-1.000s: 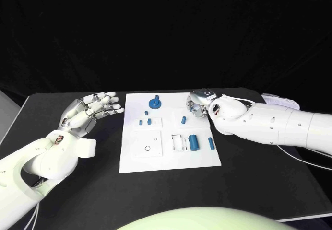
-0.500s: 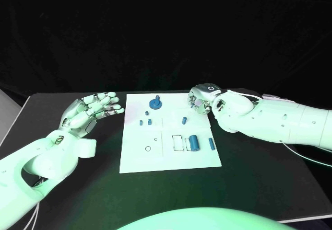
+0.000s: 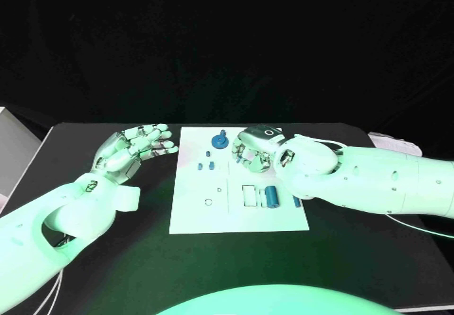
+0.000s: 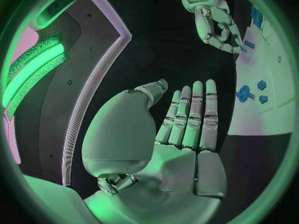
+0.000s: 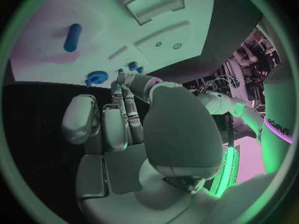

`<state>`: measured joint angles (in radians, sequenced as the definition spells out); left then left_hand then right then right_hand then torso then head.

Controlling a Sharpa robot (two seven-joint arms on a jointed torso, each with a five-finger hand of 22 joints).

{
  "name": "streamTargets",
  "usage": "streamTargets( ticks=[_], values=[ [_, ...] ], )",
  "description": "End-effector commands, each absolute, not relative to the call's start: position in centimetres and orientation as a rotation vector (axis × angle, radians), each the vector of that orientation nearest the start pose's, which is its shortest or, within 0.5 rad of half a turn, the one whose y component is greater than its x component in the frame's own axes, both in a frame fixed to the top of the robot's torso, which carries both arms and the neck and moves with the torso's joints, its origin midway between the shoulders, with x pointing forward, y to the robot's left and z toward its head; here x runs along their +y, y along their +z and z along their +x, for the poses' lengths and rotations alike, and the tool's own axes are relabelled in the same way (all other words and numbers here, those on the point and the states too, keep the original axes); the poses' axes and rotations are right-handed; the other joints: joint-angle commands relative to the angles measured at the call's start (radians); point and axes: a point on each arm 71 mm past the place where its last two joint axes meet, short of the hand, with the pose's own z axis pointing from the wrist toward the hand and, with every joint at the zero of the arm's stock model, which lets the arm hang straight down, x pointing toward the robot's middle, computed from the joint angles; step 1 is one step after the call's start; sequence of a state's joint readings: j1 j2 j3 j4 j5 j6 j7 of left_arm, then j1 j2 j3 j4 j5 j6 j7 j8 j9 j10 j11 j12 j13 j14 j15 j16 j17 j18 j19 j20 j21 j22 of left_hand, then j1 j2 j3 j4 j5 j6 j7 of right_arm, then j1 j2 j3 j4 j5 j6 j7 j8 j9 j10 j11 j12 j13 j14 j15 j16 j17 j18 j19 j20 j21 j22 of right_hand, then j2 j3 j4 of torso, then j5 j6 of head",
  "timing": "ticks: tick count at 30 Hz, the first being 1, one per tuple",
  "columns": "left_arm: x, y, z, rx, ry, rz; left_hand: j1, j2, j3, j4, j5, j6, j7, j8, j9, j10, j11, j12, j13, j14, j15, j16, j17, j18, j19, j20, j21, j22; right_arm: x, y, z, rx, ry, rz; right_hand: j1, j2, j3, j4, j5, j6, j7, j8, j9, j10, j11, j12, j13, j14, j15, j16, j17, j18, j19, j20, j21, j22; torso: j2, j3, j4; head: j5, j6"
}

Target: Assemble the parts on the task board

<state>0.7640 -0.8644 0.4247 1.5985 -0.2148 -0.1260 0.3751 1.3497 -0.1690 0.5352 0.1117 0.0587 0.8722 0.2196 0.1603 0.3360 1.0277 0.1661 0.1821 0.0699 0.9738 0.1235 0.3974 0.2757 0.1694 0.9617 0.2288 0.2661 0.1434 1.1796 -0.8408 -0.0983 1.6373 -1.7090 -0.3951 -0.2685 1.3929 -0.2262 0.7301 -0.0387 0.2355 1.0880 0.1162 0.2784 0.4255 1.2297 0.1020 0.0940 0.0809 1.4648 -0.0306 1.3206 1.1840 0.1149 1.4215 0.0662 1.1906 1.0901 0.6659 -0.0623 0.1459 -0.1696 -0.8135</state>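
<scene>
The white task board (image 3: 237, 220) lies mid black tabletop (image 3: 113, 262). My left hand (image 3: 132, 152), beside the board, spreads empty fingers (image 4: 190, 112). My right hand (image 3: 254, 149) hovers over the board's blue parts (image 3: 269, 195), fingers curled, holding a small blue part.

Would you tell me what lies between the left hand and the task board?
Only bare black table lies between the left hand and the task board, as the head view shows.

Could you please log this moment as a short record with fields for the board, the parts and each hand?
board: white task board in the middle of the black table
parts: small blue pieces on the board, among them a round one at the far edge and a cylinder near the right side
left hand: open, beside the board, holding nothing
right hand: fingers curled, over the board; holding a small blue part
</scene>
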Motion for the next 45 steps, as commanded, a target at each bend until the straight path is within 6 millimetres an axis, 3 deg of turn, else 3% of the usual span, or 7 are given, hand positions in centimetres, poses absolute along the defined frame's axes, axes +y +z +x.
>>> streamTargets(
  ticks=[1, 4, 7, 10, 20, 45],
  values=[
    [20.9, -20.0, 45.4, 1.349, -1.822, -1.099, 0.006, 0.005, -0.004, 0.002, -0.004, 0.0, 0.015, 0.004, -0.001, -0.001, 0.007, 0.0, 0.001, 0.004, -0.001, -0.004, 0.001, 0.013, 0.004, 0.0, -0.006, -0.001, -15.6, -20.0, 44.4, 1.602, 0.553, -0.358, 0.0, 0.009, 0.002, -0.005, 0.004, 0.005, -0.001, 0.002, 0.002, 0.075, -0.054, 0.015, 0.033, 0.038, -0.006, 0.004, -0.001, -0.017, 0.0, -0.005, 0.002, -0.001, -0.001, -0.0034, 0.0015, 0.015, -0.004],
    [20.9, -20.0, 45.3, 1.348, -1.824, -1.098, 0.006, 0.005, -0.004, 0.002, -0.003, -0.001, 0.016, 0.004, -0.001, -0.001, 0.007, 0.0, 0.001, 0.004, -0.001, -0.004, 0.002, 0.013, 0.004, -0.001, -0.007, -0.001, -14.5, -20.3, 43.8, 1.605, 0.578, -0.384, 0.0, 0.009, 0.002, -0.005, 0.005, 0.005, -0.001, 0.002, 0.002, 0.075, -0.054, 0.015, 0.033, 0.038, -0.006, 0.003, -0.003, -0.016, -0.001, -0.005, 0.0, -0.004, 0.0, -0.003, -0.0013, 0.023, -0.006],
    [20.9, -20.0, 45.4, 1.349, -1.822, -1.098, 0.006, 0.005, -0.004, 0.002, -0.003, -0.001, 0.016, 0.004, -0.001, -0.001, 0.007, 0.0, 0.001, 0.004, -0.001, -0.004, 0.002, 0.013, 0.004, -0.001, -0.007, -0.001, -13.7, -20.8, 43.4, 1.61, 0.592, -0.404, 0.0, 0.009, 0.002, -0.005, 0.005, 0.005, -0.001, 0.002, 0.002, 0.075, -0.054, 0.015, 0.033, 0.038, -0.006, 0.003, -0.003, -0.016, -0.001, -0.005, 0.0, -0.004, 0.001, -0.0003, -0.0035, 0.033, -0.01],
    [20.9, -20.0, 45.3, 1.35, -1.822, -1.098, 0.006, 0.005, -0.004, 0.002, -0.003, -0.001, 0.016, 0.004, -0.001, -0.001, 0.007, 0.0, 0.001, 0.004, -0.001, -0.004, 0.002, 0.013, 0.004, -0.001, -0.007, -0.001, -13.2, -21.4, 43.2, 1.616, 0.6, -0.418, 0.0, 0.009, 0.002, -0.005, 0.005, 0.005, -0.001, 0.002, 0.002, 0.075, -0.054, 0.015, 0.033, 0.038, -0.006, 0.003, -0.003, -0.016, -0.001, -0.005, 0.0, -0.004, 0.002, 0.0009, -0.0033, 0.043, -0.014],
    [20.8, -20.0, 45.3, 1.351, -1.824, -1.098, 0.006, 0.005, -0.004, 0.002, -0.004, -0.001, 0.016, 0.004, -0.001, -0.001, 0.007, -0.001, 0.001, 0.004, -0.001, -0.005, 0.002, 0.013, 0.005, -0.001, -0.007, -0.002, -11.6, -22.9, 42.6, 1.627, 0.62, -0.449, -0.001, 0.009, 0.004, -0.006, 0.006, 0.004, -0.001, 0.002, 0.002, 0.074, -0.054, 0.014, 0.033, 0.037, -0.006, 0.002, -0.003, -0.016, -0.001, -0.005, 0.0, -0.003, 0.002, 0.0011, -0.0008, 0.055, -0.027],
    [20.7, -20.1, 45.4, 1.351, -1.825, -1.1, 0.006, 0.005, -0.004, 0.002, -0.004, -0.001, 0.016, 0.004, -0.001, -0.001, 0.007, -0.001, 0.001, 0.004, -0.001, -0.005, 0.002, 0.013, 0.005, -0.001, -0.007, -0.002, -11.1, -24.0, 42.6, 1.595, 0.573, -0.521, -0.003, 0.008, 0.005, -0.007, 0.007, 0.004, 0.0, 0.001, 0.002, 0.074, -0.054, 0.012, 0.034, 0.037, -0.006, 0.003, -0.003, -0.017, -0.001, -0.006, 0.002, 0.0, 0.001, 0.0012, -0.0017, 0.065, -0.045]
  ],
)
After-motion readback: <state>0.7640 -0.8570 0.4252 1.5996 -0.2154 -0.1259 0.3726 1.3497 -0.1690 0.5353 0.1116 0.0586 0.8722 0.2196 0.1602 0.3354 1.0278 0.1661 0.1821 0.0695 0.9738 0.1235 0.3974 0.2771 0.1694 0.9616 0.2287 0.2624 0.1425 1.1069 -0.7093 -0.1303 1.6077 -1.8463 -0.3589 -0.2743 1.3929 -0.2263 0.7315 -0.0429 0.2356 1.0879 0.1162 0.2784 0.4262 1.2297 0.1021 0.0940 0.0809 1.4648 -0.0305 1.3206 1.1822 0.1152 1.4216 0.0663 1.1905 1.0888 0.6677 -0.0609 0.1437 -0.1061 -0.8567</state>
